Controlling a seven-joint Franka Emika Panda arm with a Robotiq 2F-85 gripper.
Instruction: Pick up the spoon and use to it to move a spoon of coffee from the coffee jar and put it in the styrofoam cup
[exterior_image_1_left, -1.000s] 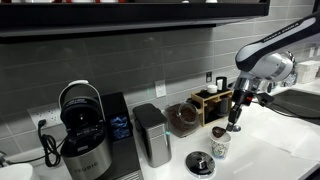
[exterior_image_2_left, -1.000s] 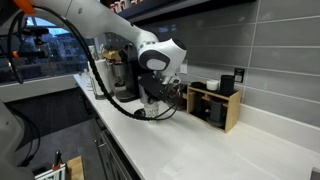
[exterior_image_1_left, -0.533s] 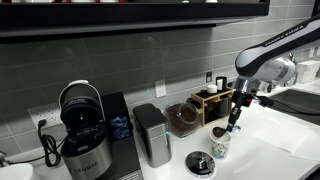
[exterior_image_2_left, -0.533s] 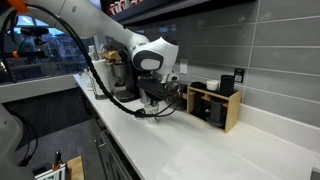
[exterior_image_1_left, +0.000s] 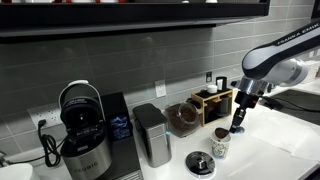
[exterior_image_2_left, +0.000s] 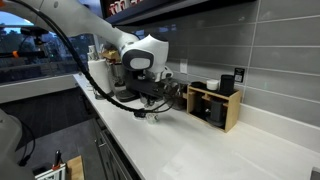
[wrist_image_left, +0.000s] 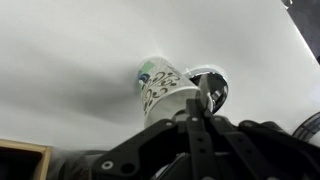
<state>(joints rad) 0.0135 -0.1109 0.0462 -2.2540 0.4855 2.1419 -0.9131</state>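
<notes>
**Spoon gripped over the foam cup**

The fingers (exterior_image_1_left: 238, 119) are seen pointing down, pressed fully together, and a thin metal spoon (exterior_image_1_left: 236, 128) is pinched between them by its handle. In the wrist view the fingers (wrist_image_left: 196, 126) come in from the bottom edge, and the spoon (wrist_image_left: 201, 102) shows as a slim bright shaft running forward from their tips. Dark brown coffee grounds lie in its bowl.

The white foam cup (exterior_image_1_left: 220, 144) is stood upright on the white bench (exterior_image_1_left: 272, 152), just below and slightly to one side of the fingers. Dark print is seen on the cup (wrist_image_left: 163, 90) in the wrist view.

The glass coffee jar (exterior_image_1_left: 182, 119), dark brown inside, is set near the cup, against the tiled wall. Beside the jar a grey metal canister (exterior_image_1_left: 152, 134) is placed. A flat round black-and-silver disc (exterior_image_1_left: 201, 163) lies on the bench near the cup. A wooden rack (exterior_image_1_left: 212, 99) is stood to the right of the jar.
</notes>
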